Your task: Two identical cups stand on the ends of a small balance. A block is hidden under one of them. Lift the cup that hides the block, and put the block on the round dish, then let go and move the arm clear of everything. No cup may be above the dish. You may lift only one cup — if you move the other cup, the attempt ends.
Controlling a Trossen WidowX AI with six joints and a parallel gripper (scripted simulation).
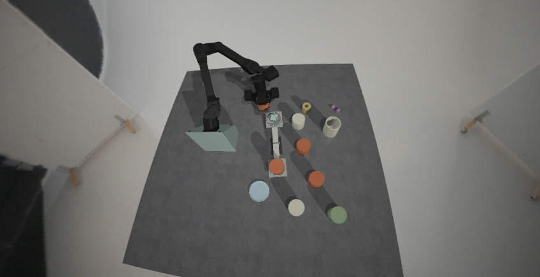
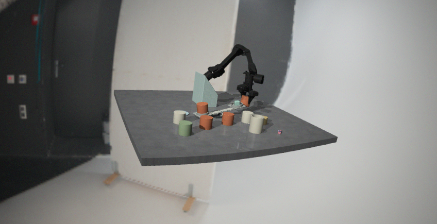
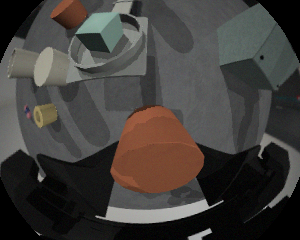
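Observation:
My gripper [image 1: 262, 103] [image 2: 245, 99] [image 3: 153, 144] is shut on an orange cup [image 1: 263, 106] [image 2: 244, 101] [image 3: 155, 130]. It holds the cup low beside the far end of the balance [image 1: 275, 135] [image 2: 225, 110]; I cannot tell whether the cup touches the table. The pale green block [image 1: 273, 117] [image 2: 236, 102] [image 3: 101, 31] lies uncovered in the ring at that end. The identical orange cup [image 1: 276, 166] [image 2: 202, 107] stands on the other end. The light blue round dish [image 1: 259, 191] [image 2: 186, 113] has nothing on it and is partly hidden in the exterior view.
A pale green wedge-shaped stand [image 1: 218, 141] [image 2: 203, 91] [image 3: 250, 45] is at the arm's base. Beside the balance stand two orange cups, a cream cup [image 1: 298, 121] [image 3: 51, 66], a tall cream cup [image 2: 255, 124], a yellow ring [image 3: 46, 115], another cream cup [image 1: 296, 207] and a green cup [image 1: 337, 214].

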